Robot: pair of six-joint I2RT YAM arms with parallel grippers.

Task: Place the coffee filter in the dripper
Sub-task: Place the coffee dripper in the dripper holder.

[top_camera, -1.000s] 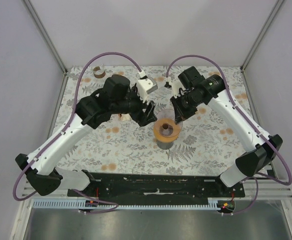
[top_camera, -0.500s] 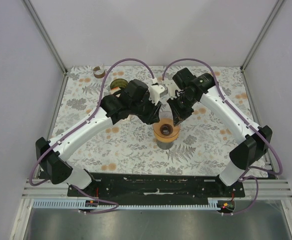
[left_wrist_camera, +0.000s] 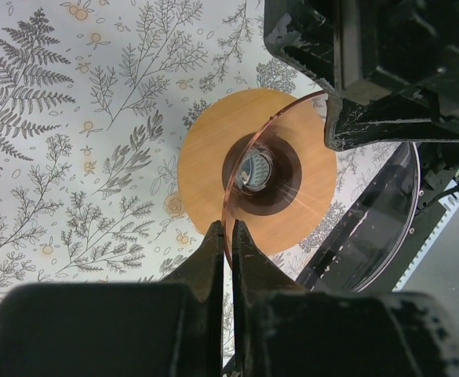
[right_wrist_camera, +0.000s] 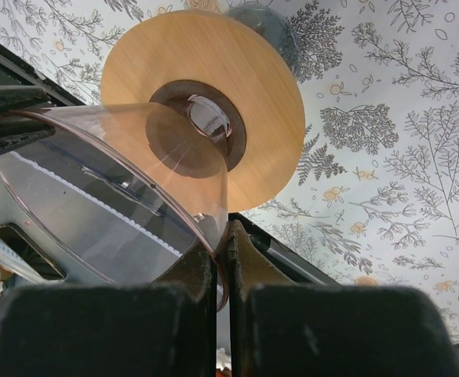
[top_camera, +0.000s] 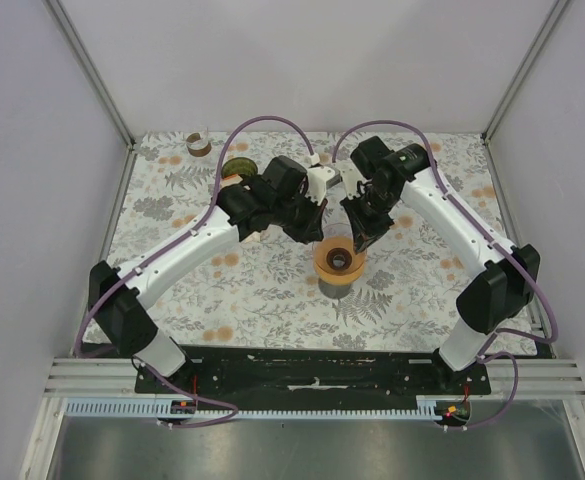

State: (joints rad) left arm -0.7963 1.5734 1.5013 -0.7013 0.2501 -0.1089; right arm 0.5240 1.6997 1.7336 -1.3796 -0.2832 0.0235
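Note:
The dripper (top_camera: 338, 260) is a clear cone set in a round wooden collar, standing on a grey cup at mid-table. My left gripper (top_camera: 317, 233) comes at it from the left. In the left wrist view its jaws (left_wrist_camera: 231, 236) are shut on the thin near rim of the dripper (left_wrist_camera: 256, 169). My right gripper (top_camera: 358, 240) is at the far right side, and in the right wrist view it is shut (right_wrist_camera: 227, 239) on the rim of the clear cone (right_wrist_camera: 119, 188). No coffee filter shows clearly; the left arm covers the table beside the dripper.
A small tape roll (top_camera: 199, 144) lies at the back left corner and a green round object (top_camera: 239, 167) sits behind the left arm. The black mounting plate (top_camera: 312, 370) runs along the near edge. Walls enclose the patterned table on three sides.
My left arm swung right to the dripper and its jaws closed on the rim. My right gripper kept its hold and shifted slightly.

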